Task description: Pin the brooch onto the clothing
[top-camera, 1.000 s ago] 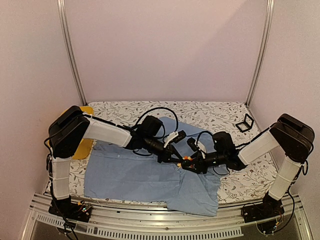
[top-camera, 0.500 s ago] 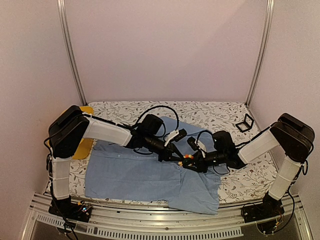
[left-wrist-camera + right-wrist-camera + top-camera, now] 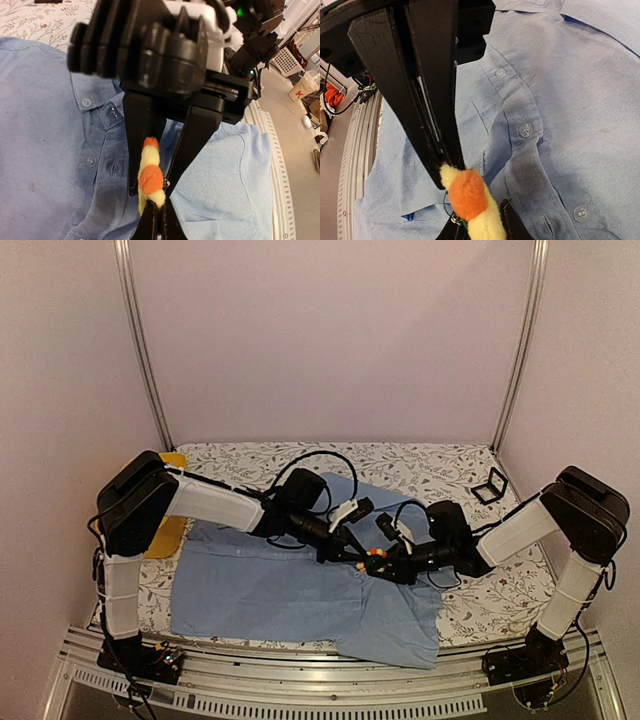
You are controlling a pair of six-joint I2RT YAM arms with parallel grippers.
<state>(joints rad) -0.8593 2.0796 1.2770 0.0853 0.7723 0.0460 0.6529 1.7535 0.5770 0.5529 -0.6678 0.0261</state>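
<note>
From above, we see the shirt (image 3: 260, 590) lying flat on the flowered cloth (image 3: 430, 465), in the lower middle. Both arms lean over its right part, and black cables (image 3: 318, 462) cover the collar area. The left gripper (image 3: 358, 556) and the right gripper (image 3: 390, 564) meet there, with the brooch (image 3: 374, 560) between them. A yellow basket (image 3: 168, 532) lies at the left behind the left arm. A black frame (image 3: 490, 486) sits at the upper right, well apart.

In the left wrist view, the left gripper's own fingers at the bottom edge are clenched on the brooch's lower petal. The right gripper's body fills the upper half. Its fingers stand one at each side of the brooch, and we cannot tell if they press it.

In the right wrist view, the brooch is at the lower middle, left of the row of buttons (image 3: 525, 130). The left fingers hide the upper left.
</note>
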